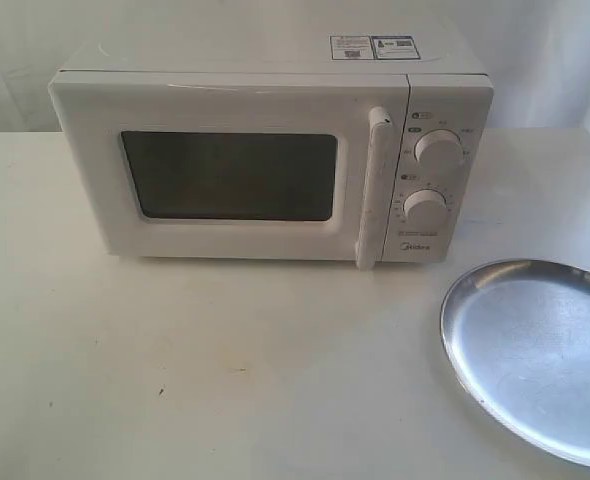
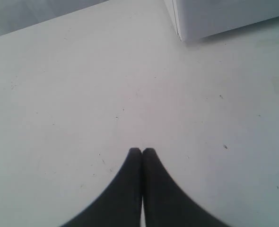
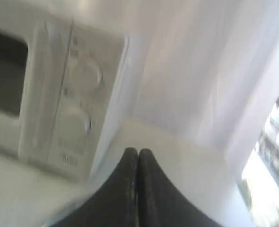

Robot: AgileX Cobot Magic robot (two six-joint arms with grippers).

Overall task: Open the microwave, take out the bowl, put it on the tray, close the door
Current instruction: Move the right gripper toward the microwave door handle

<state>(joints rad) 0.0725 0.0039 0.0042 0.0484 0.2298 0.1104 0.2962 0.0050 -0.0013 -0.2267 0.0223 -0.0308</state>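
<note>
The white microwave (image 1: 265,150) stands at the back of the table with its door (image 1: 230,175) closed; the tall bar handle (image 1: 373,188) runs beside two round knobs (image 1: 438,148). The silver tray (image 1: 540,350) lies empty at the front right. The bowl is hidden. Neither gripper shows in the exterior view. My left gripper (image 2: 142,151) is shut and empty above bare table, a corner of the microwave (image 2: 215,19) ahead of it. My right gripper (image 3: 138,152) is shut and empty, off to the knob side of the microwave (image 3: 73,99), apart from it.
The white table (image 1: 195,370) stretches in front of the microwave. A white curtain (image 3: 191,61) hangs behind it, and a bright window (image 3: 272,142) shows at the edge of the right wrist view.
</note>
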